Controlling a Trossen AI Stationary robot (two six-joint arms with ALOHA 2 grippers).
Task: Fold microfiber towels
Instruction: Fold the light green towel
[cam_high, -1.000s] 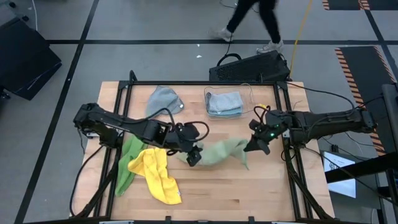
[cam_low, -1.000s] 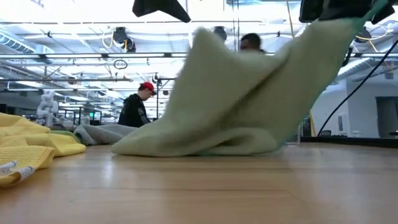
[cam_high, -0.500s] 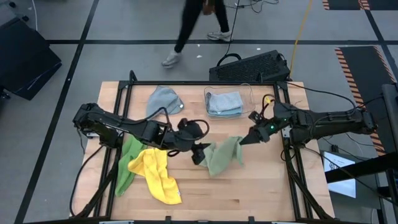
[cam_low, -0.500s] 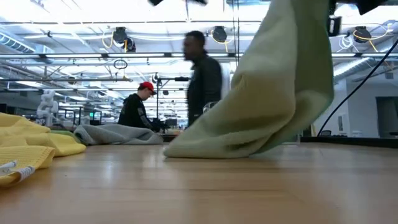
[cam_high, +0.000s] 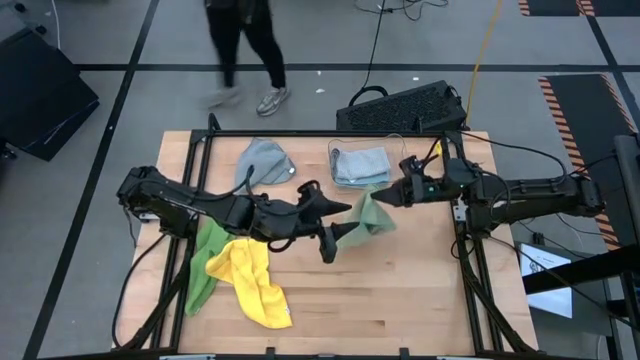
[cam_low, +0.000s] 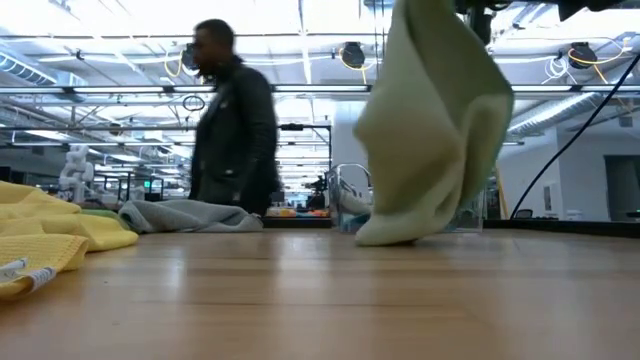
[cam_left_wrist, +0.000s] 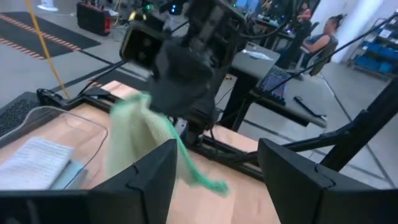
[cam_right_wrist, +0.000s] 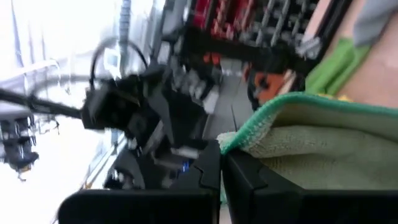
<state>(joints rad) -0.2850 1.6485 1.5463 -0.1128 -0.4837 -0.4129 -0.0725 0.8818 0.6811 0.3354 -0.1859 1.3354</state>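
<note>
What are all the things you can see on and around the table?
sage green towel: 1, pale green, hanging over the table's middle from the right gripper
grey towel: 1, grey, far left
light blue towel: 1, inside the clear bin, far middle
yellow towel: 1, near left
bright green towel: 1, partly under the yellow one
case with a handle: 1, black, floor behind the table
person: 1, dark clothes, walking behind
left gripper: jaws open, beside the hanging towel
right gripper: jaws shut on the towel

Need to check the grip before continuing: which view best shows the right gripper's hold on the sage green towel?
Right wrist view: the right gripper is shut on the sage green towel. High view shows the towel hanging small; low view only its drape.
</note>
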